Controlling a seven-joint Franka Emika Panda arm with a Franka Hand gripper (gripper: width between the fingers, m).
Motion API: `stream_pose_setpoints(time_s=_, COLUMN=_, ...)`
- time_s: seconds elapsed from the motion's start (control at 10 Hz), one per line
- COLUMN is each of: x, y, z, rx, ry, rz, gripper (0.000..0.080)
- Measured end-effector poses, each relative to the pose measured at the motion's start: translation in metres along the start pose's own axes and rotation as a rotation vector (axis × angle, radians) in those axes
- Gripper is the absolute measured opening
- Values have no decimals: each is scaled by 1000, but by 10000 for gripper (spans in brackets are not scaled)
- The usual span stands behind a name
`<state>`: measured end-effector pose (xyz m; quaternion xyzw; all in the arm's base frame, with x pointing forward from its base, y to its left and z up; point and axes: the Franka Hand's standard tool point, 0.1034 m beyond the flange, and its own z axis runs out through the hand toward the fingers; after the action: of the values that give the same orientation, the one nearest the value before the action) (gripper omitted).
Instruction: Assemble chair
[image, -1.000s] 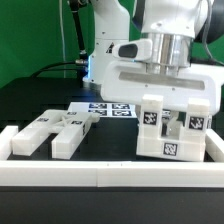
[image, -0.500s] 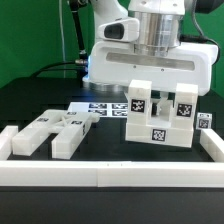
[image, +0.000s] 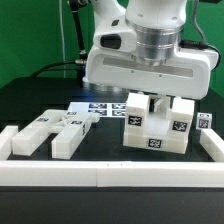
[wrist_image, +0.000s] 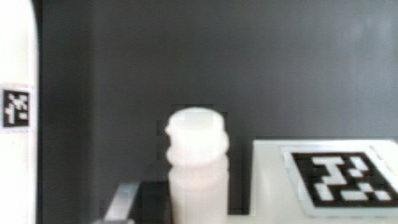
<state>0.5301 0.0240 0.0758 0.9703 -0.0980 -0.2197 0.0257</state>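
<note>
Exterior view, nearest first: the white rail (image: 100, 175) runs along the front, and every place here is told from it. Just behind it, toward the exterior view's left, loose chair pieces (image: 55, 133) lie untouched. Behind it toward the right sits the partly built chair (image: 158, 130). A second ago it stood in the rail's right corner; it has since shifted leftward and turned. The gripper (image: 152, 103) has risen with it, fingertips hidden between the upright blocks. Wrist view shows a white post (wrist_image: 198, 150) tight against a dark finger (wrist_image: 128, 200), so I judge it clamped on the chair. Farthest behind the rail lies the marker board (image: 100, 108). The chair is likely being repositioned for its next part.
</note>
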Motion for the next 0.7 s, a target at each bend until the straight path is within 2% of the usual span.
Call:
stream_pose_setpoints(time_s=0.5, x=-8, y=20, z=9, rx=-45, ry=-324, rz=35, gripper=254)
stream_pose_setpoints(time_s=0.6, x=-12, y=21, z=7, rx=-34, ry=-379, rz=-8, gripper=254)
stream_pose_setpoints(time_s=0.7, x=-21, y=24, z=5, rx=-9, ry=-480, rz=-18, gripper=254)
